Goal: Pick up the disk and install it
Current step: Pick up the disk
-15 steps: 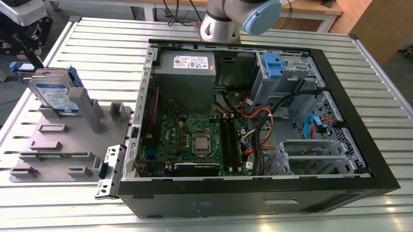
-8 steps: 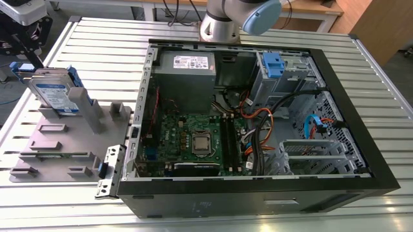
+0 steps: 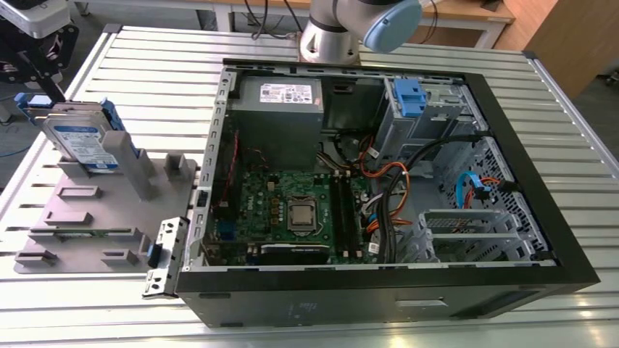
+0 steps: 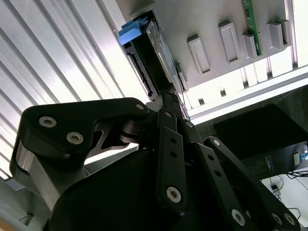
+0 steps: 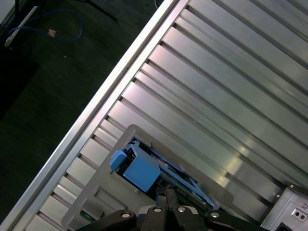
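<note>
The disk stands on edge in a grey holder on the slatted tabletop, at the upper left of the exterior view, beside the open computer case. The gripper hangs over it, fingers drawn together at its upper edge.

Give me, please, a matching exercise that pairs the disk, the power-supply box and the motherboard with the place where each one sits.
Things:
1. disk
2. power-supply box
3. motherboard

Places:
A. lying flat on the floor of the open case
B. standing on edge in the grey holder, outside the case
C. inside the case, against the wall nearest the arm

Pairs: 1-B, 2-C, 3-A.
</note>
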`<state>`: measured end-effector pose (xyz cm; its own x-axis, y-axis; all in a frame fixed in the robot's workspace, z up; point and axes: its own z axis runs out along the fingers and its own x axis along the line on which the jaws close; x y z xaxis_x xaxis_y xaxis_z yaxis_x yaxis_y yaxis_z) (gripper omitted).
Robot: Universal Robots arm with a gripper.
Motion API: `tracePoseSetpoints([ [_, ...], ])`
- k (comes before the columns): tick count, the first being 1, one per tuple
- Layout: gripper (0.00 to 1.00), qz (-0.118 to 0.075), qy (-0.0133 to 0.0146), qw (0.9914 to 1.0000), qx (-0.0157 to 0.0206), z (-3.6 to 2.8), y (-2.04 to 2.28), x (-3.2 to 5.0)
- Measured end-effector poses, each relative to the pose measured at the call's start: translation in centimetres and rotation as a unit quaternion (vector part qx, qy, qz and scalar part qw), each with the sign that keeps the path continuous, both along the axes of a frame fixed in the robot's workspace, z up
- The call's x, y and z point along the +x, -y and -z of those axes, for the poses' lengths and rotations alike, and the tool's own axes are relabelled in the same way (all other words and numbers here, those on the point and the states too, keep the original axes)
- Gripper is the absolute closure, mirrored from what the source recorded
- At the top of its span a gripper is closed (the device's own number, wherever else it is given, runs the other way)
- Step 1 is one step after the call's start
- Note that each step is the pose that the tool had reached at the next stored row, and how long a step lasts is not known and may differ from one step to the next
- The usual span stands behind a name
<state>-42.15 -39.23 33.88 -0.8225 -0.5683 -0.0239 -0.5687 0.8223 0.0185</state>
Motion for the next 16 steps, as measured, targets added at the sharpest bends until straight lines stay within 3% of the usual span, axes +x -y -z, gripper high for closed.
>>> tracePoseSetpoints([
  [16, 0.89, -0.009, 0.0000, 0.99996, 0.0000, 0.00, 0.00, 0.00],
])
